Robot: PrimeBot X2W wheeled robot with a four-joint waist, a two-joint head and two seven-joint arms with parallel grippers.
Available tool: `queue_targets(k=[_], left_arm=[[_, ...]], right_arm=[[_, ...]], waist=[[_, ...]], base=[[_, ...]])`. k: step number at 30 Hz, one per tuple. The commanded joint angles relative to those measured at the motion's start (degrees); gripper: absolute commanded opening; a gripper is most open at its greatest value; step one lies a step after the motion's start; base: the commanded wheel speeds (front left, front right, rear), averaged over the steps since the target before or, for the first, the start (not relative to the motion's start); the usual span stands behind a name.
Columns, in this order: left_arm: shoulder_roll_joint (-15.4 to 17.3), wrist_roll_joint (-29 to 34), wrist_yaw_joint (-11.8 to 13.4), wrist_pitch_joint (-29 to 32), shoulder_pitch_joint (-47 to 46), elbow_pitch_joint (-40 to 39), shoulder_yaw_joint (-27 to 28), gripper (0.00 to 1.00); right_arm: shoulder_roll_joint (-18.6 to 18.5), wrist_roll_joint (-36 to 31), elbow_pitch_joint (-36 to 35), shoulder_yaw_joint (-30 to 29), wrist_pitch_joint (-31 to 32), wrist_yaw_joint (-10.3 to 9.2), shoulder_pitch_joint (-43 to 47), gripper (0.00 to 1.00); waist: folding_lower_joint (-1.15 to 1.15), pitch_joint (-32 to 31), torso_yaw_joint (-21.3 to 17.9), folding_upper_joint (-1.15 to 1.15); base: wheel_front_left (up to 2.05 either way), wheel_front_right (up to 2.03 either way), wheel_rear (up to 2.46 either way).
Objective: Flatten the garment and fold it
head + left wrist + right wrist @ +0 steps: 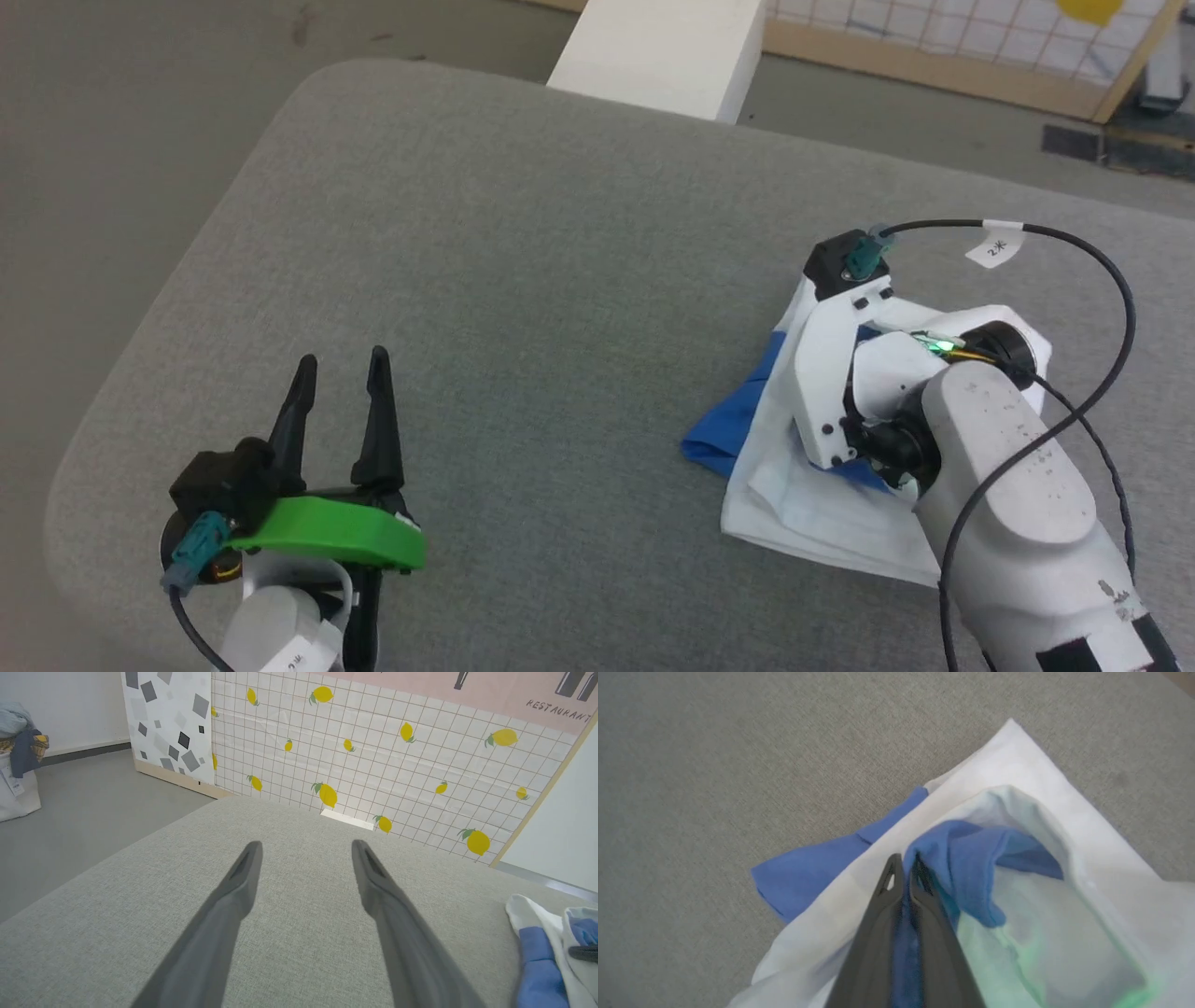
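Note:
The garment [794,495], a white shirt with bright blue sleeves, lies bunched at the right of the grey padded table [523,280]. My right gripper [905,867] points down into the heap, its fingers pinched together on a blue fold of the garment [962,858]. In the head view the right wrist and forearm hide the fingers and the middle of the heap. A blue sleeve end [724,434] sticks out to the left from under the white cloth. My left gripper [341,369] hovers open over bare table at the lower left, well away from the garment [542,952].
The table's rounded left corner [103,448] and far edge border grey floor. A white block [663,51] stands behind the table. A lemon-patterned grid wall [373,756] lies beyond. A black cable [1102,308] loops from the right wrist.

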Motion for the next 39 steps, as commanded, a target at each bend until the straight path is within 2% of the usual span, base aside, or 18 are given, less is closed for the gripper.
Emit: queue_targets(k=[1, 2, 4, 5, 10, 14, 17, 21, 27, 33, 39], left_arm=[[-0.5, 0.1, -0.4, -0.2, -1.3, 0.1, 0.3, 1.00], [-0.6, 0.2, -0.5, -0.2, -1.5, 0.1, 0.4, 1.00], [-0.8, 0.5, -0.7, -0.2, -1.7, 0.3, 0.4, 1.00], [-0.9, 0.6, -0.8, -0.2, -1.7, 0.3, 0.5, 1.00], [-1.1, 1.3, -1.3, -0.2, -1.4, 0.6, 1.1, 1.00], [-1.0, 2.0, -1.5, -0.2, -0.8, 0.6, 1.8, 1.00], [-0.9, 2.5, -1.5, -0.2, -0.3, 0.1, 2.3, 1.00], [-0.5, 3.5, -1.4, -0.2, 0.4, -0.6, 2.6, 1.00], [-0.4, 4.2, -1.3, -0.2, 0.8, -1.4, 2.4, 1.00], [-0.5, 4.2, -1.4, -0.2, 0.4, -1.9, 1.7, 1.00], [-0.5, 3.9, -1.6, -0.2, -0.4, -1.9, 1.5, 1.00]], right_arm=[[0.2, -0.7, 1.6, -0.3, -1.1, -0.09, -1.1, 0.00], [0.4, -1.1, 3.0, -0.4, -1.9, -0.09, -1.5, 0.00], [0.8, -1.3, 5.0, -0.3, -3.8, -0.09, -2.3, 0.49], [0.9, -1.4, 5.5, 0.4, -4.9, -0.09, -2.7, 1.00], [1.2, 0.5, 5.5, 6.3, -10.9, -0.09, -5.6, 1.00], [1.3, 3.8, 2.7, 11.1, -15.8, -0.09, -7.8, 1.00], [1.4, 6.3, 0.2, 12.4, -17.1, -0.09, -8.1, 1.00], [-0.4, 5.9, -2.5, 9.3, -15.2, -0.09, -6.5, 1.00], [-3.7, 1.5, -5.1, 0.9, -6.0, -0.09, 0.2, 1.00], [-2.7, -1.4, -7.1, -4.2, -0.7, -0.09, 6.7, 1.00], [-0.9, -3.4, -5.5, -4.6, 0.8, -0.09, 10.2, 1.00]], waist=[[0.00, 1.8, 1.6, 0.00], [0.00, 1.9, 1.6, 0.00], [0.00, 1.8, 1.5, 0.00], [0.00, 1.7, 1.3, 0.00], [0.00, 0.5, -1.1, 0.00], [0.00, -1.3, -4.4, 0.00], [0.00, -2.6, -7.2, 0.00], [0.00, -4.2, -11.1, 0.00], [0.00, -4.9, -14.6, 0.00], [0.00, -3.2, -14.6, 0.00], [0.00, -0.5, -13.0, 0.00]], base=[[0.00, 0.00, 0.00], [0.00, 0.00, 0.00], [0.00, 0.00, 0.00], [0.00, 0.00, 0.00], [0.00, 0.00, 0.00], [0.00, 0.00, 0.00], [0.00, 0.00, 0.00], [0.00, 0.00, 0.00], [0.00, 0.00, 0.00], [0.00, 0.00, 0.00], [0.00, 0.00, 0.00]])
